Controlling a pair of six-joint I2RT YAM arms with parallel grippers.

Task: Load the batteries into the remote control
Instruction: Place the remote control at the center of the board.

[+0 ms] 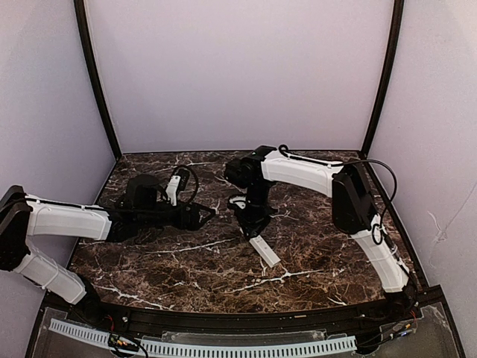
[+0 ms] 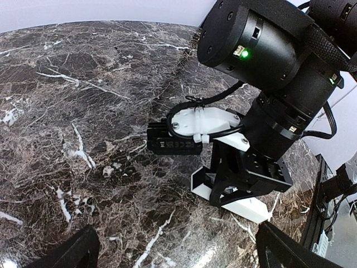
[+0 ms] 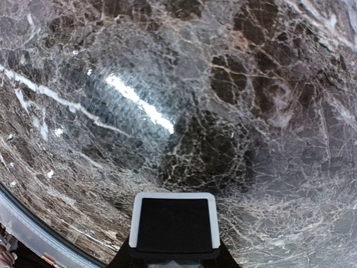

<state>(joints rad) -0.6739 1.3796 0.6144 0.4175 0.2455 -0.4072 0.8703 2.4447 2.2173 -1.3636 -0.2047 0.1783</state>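
Note:
The remote control [image 1: 265, 251] is a slim white bar lying on the dark marble table, angled toward the front right. My right gripper [image 1: 252, 226] comes straight down on its far end and is shut across its width. The left wrist view shows the right gripper's black fingers [image 2: 226, 187] straddling the remote control [image 2: 248, 207]. In the right wrist view, the remote's dark end section [image 3: 174, 219] with its white rim sits between the fingers of my right gripper [image 3: 174, 254]. My left gripper [image 1: 206, 216] hovers just left of the remote, open and holding nothing [image 2: 178, 258]. The batteries are out of view.
The marble table [image 1: 186, 268] is bounded by a black rail at the near edge [image 1: 246, 322] and by pale walls behind and at both sides. The right arm's wrist and cable [image 2: 201, 124] hang low over the remote.

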